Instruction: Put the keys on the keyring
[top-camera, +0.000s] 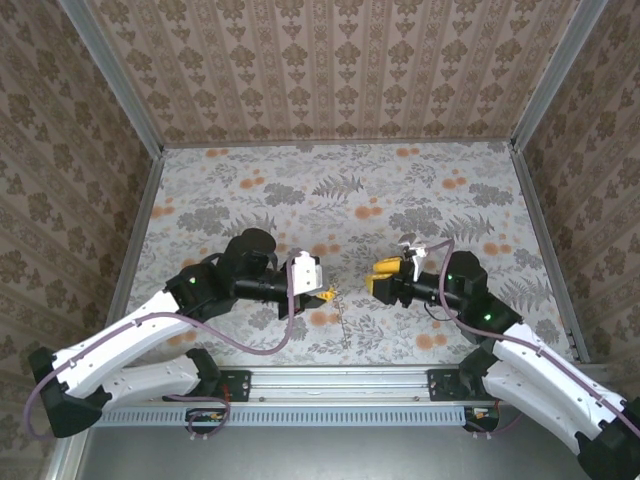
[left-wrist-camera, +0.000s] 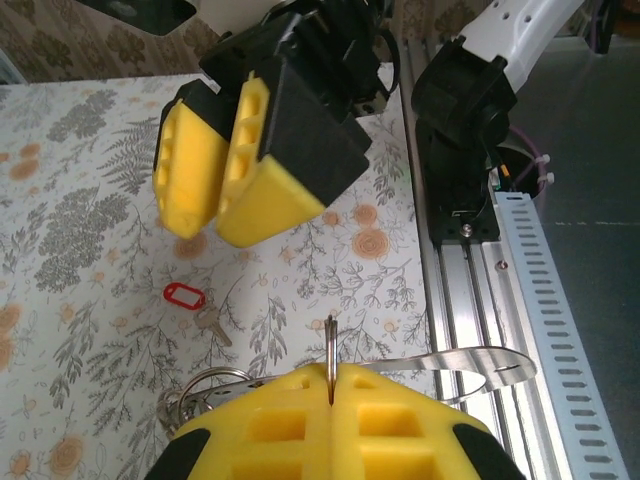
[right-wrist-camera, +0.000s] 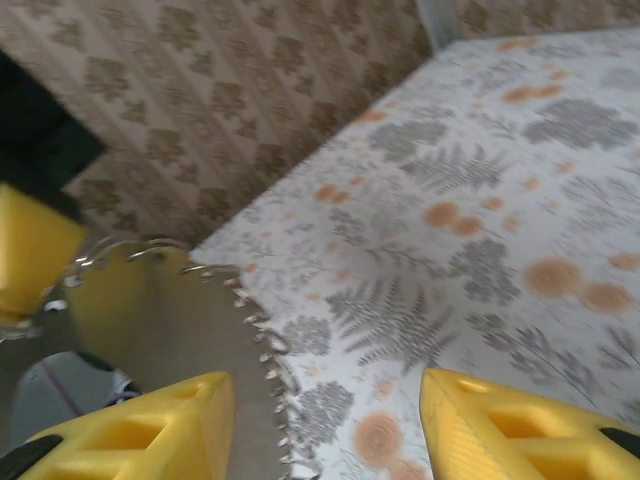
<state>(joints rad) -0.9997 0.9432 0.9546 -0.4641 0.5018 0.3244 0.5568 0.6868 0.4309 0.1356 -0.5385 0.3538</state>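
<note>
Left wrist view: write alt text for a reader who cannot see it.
The left gripper, its yellow jaws shut, pinches a thin metal keyring edge-on at the bottom of the frame. On the floral table beyond it lies a small key with a red tag, and the right gripper hangs above the table opposite.

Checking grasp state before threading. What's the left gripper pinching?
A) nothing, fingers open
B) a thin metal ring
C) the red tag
B: in the left wrist view the left gripper is shut on the ring, whose thin edge sticks up between the yellow fingers, while the red tag lies loose on the table.
</note>
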